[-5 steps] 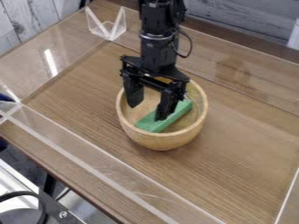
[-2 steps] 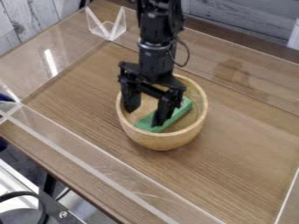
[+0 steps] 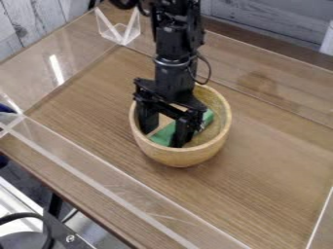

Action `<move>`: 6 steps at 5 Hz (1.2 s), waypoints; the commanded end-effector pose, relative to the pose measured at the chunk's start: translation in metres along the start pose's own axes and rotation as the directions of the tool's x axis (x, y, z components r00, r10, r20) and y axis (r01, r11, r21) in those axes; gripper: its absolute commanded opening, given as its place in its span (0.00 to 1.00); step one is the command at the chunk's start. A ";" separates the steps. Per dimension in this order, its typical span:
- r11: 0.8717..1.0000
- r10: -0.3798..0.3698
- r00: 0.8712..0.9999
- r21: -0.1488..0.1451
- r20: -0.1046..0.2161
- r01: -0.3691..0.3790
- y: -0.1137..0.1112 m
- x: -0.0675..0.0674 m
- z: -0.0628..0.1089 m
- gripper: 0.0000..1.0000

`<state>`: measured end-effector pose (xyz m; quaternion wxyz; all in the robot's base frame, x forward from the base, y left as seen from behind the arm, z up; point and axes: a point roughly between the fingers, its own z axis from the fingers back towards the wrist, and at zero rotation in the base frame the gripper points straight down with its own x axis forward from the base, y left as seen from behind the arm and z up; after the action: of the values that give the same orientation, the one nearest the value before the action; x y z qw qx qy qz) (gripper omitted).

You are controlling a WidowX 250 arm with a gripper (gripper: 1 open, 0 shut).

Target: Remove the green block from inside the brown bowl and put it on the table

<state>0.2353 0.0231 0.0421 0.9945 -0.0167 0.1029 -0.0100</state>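
Now the gripper (image 3: 170, 119) sits lower than it did a second ago, its black fingers (image 3: 143, 115) dipped down inside the brown bowl (image 3: 181, 151) where before they hung nearer the rim. The jaws stand spread wide and are not yet clamped on anything. Between and behind them lies the green block (image 3: 196, 124), slanted against the bowl's inner wall on its far right side, one end showing near the bottom left of the fingers. Whether either finger touches the block already cannot be told from this view, since the fingers cover much of it. The bowl itself sits in the same place on the table (image 3: 260, 185), well away from the clear acrylic walls (image 3: 78, 160). By the look of it, the descent is about finished and the squeeze comes next; the block's tilt may make it slip or pivot when the fingers close.
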 end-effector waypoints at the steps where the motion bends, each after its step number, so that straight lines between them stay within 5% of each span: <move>1: 1.000 -0.003 0.996 0.026 0.089 0.001 0.001 0.010 0.027 1.00; 2: 0.999 -0.028 0.993 0.035 0.118 0.024 -0.002 0.006 0.026 1.00; 4: 0.999 -0.016 0.996 0.038 0.093 0.012 -0.002 0.011 0.012 1.00; 5: 0.999 -0.007 0.997 0.036 0.079 0.004 -0.003 0.012 0.008 0.00; 6: 0.999 0.003 0.996 0.045 0.092 -0.007 -0.002 0.016 0.008 0.00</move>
<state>0.2435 0.0211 0.0384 0.9969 0.0022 0.0778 -0.0073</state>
